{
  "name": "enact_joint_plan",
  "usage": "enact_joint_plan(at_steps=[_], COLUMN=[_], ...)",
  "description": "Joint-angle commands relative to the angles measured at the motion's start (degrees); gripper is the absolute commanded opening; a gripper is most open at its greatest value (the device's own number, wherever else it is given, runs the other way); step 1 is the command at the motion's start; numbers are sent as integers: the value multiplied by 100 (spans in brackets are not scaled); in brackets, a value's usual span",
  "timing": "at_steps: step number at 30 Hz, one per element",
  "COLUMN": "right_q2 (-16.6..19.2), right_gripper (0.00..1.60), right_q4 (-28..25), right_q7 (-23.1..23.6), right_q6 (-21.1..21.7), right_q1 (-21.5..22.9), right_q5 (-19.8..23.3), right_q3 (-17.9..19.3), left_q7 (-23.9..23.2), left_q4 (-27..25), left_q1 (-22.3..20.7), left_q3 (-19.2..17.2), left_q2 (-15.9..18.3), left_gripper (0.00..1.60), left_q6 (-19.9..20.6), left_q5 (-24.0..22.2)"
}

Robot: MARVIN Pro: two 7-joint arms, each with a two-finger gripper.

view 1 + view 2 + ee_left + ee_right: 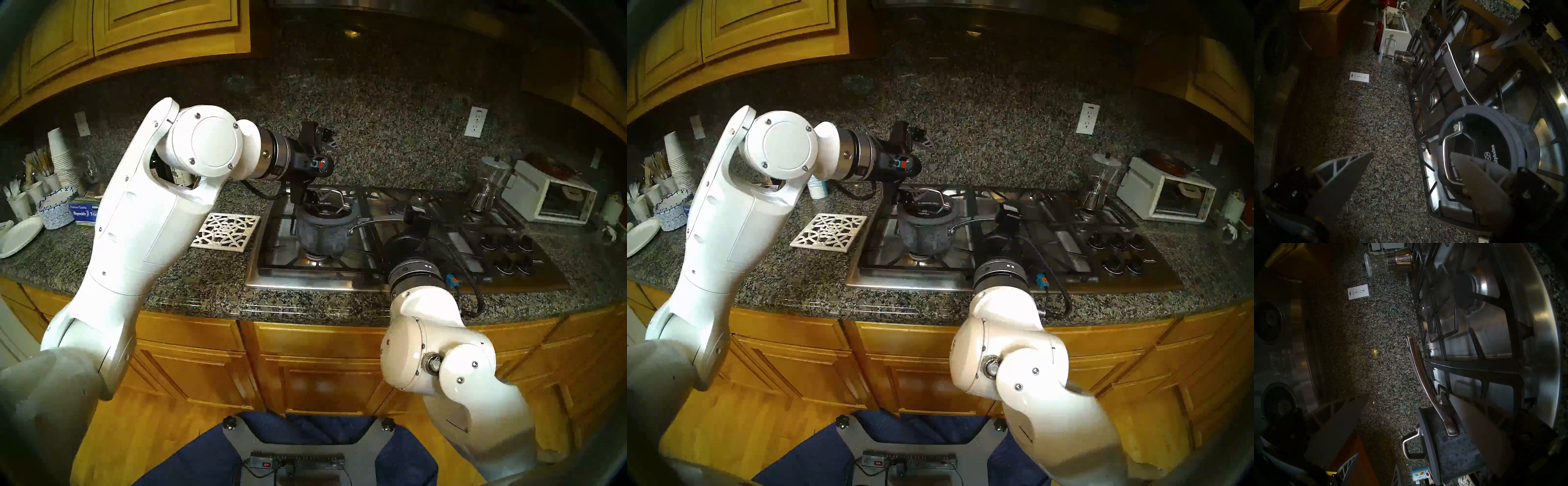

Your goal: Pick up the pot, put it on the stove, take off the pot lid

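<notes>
The dark-grey pot (322,234) stands on the front-left burner of the steel stove (339,281), its slim silver handle (376,222) pointing right. The glass-centred pot lid (325,207) sits on it, loop handle up. My left gripper (315,171) is open just above and behind the lid. In the left wrist view one finger (1474,178) lies over the lid (1491,144) beside its loop. My right gripper (412,220) is open at the end of the pot handle. In the right wrist view the handle (1420,372) runs between my fingers, touching neither.
A white lattice trivet (225,232) lies on the granite counter left of the stove. A glass-and-metal coffee maker (488,186) stands on the back-right grate, a white toaster oven (549,200) beyond it. Black knobs (509,251) are at front right. Paper cups and plates (61,163) crowd the far left.
</notes>
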Motion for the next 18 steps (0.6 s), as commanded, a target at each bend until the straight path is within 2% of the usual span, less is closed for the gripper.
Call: enact_joint_plan(at_steps=[1, 18], right_q2=[9, 7], right_gripper=[160, 160], right_q4=[-156, -156], right_q7=[72, 66], right_q6=[10, 11], right_q1=[100, 100], right_q5=[-117, -124], right_q3=[18, 17], left_q7=[63, 192], left_q4=[-105, 193], left_q1=[-147, -161], left_q3=[-6, 172], left_q2=[-63, -204], left_gripper=[160, 160], left_q6=[21, -39], left_q5=[87, 332])
